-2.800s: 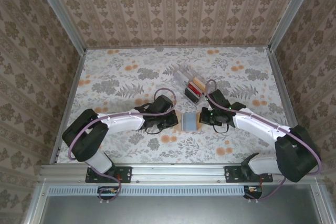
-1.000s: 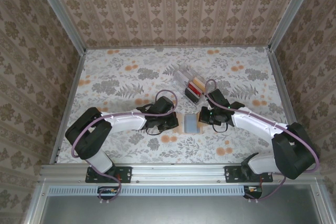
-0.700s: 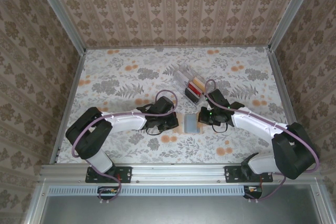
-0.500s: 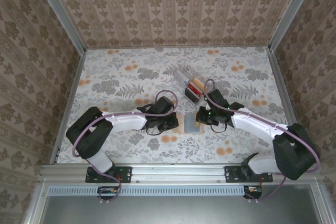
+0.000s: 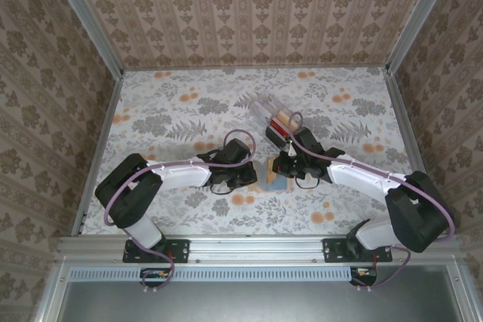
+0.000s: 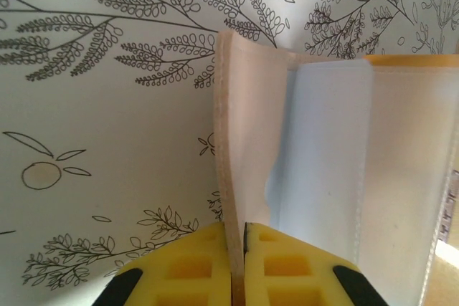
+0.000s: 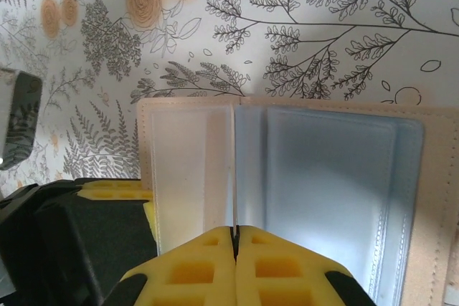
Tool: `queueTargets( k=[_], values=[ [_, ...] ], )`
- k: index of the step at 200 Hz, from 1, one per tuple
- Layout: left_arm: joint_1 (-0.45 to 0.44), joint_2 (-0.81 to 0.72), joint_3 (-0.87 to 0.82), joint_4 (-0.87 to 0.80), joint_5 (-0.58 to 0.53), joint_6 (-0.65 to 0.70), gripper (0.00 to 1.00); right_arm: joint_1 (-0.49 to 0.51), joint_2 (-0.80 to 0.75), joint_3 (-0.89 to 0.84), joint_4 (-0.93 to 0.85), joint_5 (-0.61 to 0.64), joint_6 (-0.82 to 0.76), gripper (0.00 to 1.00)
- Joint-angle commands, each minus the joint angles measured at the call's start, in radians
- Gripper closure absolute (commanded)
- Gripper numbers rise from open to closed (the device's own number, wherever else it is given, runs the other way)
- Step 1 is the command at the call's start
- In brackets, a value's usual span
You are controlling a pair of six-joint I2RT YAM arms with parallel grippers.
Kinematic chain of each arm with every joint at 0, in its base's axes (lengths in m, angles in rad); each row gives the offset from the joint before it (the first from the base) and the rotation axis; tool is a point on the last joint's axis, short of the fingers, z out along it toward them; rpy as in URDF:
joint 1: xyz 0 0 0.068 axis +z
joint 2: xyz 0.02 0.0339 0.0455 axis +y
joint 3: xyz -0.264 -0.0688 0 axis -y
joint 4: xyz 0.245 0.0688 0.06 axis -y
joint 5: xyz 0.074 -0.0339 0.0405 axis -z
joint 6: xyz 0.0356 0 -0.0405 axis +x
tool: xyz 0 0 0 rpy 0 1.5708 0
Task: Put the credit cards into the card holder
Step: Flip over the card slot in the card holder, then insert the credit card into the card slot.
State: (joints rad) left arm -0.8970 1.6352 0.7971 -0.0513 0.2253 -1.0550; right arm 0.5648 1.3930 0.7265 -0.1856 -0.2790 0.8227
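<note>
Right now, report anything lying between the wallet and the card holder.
Nothing visible lies on the tablecloth between the wallet and the card holder; the right claw, shut on the wallet, hangs over that gap.

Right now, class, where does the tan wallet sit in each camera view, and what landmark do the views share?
Top external: wallet just below centre.
Left wrist: wallet centre to right, tan flap upright.
Right wrist: wallet across lower half, grey inside showing.
Shared landmark: floral table cover.
</note>
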Motion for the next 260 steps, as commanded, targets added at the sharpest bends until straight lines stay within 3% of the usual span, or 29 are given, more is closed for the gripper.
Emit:
queueTargets(
  k=[1, 40, 98, 111, 149, 165, 198, 222, 260],
  values=[
    [-0.008, -0.004, 0.017, -0.006, -0.001, 0.003, 0.89, 0.007, 0.034, 0.003, -0.003, -0.010, 0.016, 0.93],
    [-0.009, -0.038, 0.004, -0.029, -0.031, 0.004, 0.81, 0.009, 0.055, 0.003, -0.054, 0.050, 0.005, 0.93],
    [-0.012, -0.118, -0.026, -0.058, -0.105, 0.011, 0.58, 0.009, 0.055, -0.005, -0.008, 0.027, 0.012, 0.94],
    [-0.011, -0.121, -0.025, -0.064, -0.112, 0.018, 0.62, 0.009, 0.044, -0.012, 0.022, 0.011, 0.024, 0.94],
    [-0.011, -0.062, -0.006, -0.070, -0.082, 0.017, 0.94, 0.008, 0.040, -0.004, 0.077, -0.048, 0.038, 0.93],
    [-0.014, -0.038, -0.003, -0.065, -0.072, 0.013, 0.98, 0.010, 0.061, 0.001, 0.088, -0.068, 0.042, 0.93],
    [-0.016, -0.027, -0.004, -0.060, -0.076, 0.012, 0.98, 0.019, 0.094, -0.004, 0.143, -0.110, 0.061, 0.92],
    [-0.017, -0.031, -0.010, -0.061, -0.081, 0.008, 0.95, 0.026, 0.121, 0.018, 0.057, -0.043, 0.049, 0.93],
    [-0.019, -0.076, -0.030, -0.104, -0.131, 0.004, 0.73, 0.026, 0.139, -0.005, 0.023, 0.014, 0.036, 0.94]
  ],
)
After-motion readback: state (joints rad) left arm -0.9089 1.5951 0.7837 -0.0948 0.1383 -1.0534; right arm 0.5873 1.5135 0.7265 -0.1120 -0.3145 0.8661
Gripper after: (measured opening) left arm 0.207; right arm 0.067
